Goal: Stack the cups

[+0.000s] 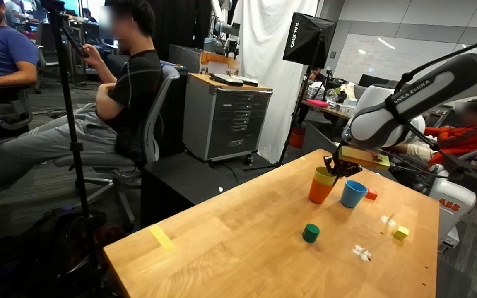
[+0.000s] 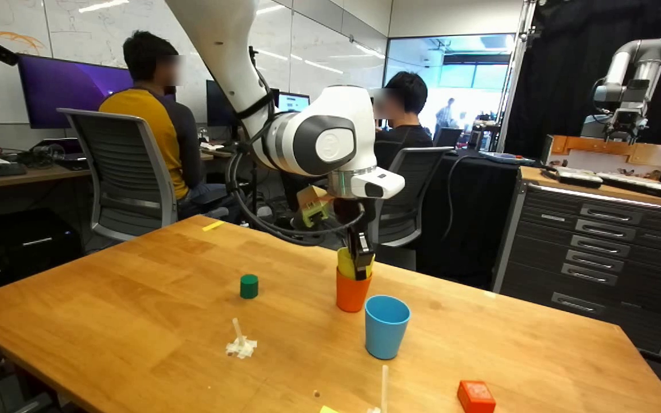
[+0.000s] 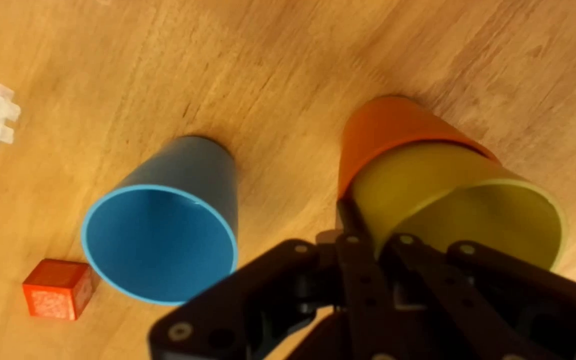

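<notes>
Near table edge [image 1: 288, 167]: yellow cup [image 1: 323, 178] inside orange [image 1: 319, 193], blue [image 1: 353, 195] narrowly apart.

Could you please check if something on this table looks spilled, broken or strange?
I see no spill or damage. What looks odd: two pale sticks rising from white tape patches on the table, near the yellow block. Stacking the cups seems to need neither stick; their purpose is not shown.

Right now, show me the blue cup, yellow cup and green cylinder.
Blue cup [image 2: 386, 338]: in an exterior view, outer wall.
Yellow cup [image 3: 473, 215]: wrist view, inner wall.
Green cylinder [image 1: 310, 235]: in an exterior view, side.
</notes>
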Robot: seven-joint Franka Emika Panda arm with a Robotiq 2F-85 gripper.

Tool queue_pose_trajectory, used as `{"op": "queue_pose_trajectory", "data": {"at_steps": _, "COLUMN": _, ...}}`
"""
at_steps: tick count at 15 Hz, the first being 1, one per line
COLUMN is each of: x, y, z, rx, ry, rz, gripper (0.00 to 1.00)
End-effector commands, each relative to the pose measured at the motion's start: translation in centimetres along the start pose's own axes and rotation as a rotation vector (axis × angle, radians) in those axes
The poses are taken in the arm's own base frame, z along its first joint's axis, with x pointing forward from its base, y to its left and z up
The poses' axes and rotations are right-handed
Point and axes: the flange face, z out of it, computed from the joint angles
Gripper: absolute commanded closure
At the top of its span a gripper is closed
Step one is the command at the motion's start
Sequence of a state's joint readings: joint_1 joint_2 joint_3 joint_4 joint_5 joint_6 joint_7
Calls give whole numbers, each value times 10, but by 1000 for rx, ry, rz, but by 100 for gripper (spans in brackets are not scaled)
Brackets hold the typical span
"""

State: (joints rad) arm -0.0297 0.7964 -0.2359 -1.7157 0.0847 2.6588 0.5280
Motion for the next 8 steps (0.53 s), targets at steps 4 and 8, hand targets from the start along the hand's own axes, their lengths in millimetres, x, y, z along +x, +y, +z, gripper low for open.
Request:
{"op": "queue_pose_trajectory", "data": {"at_steps": 4, "x": 14, "y": -6, "z": 2, "rx": -5, "ry": 12, "rz": 3, "gripper": 72}}
{"op": "queue_pose_trajectory", "data": {"at_steps": 8, "x": 14, "y": -9, "z": 1, "rx": 1, "ry": 11, "rz": -1, "gripper": 45}}
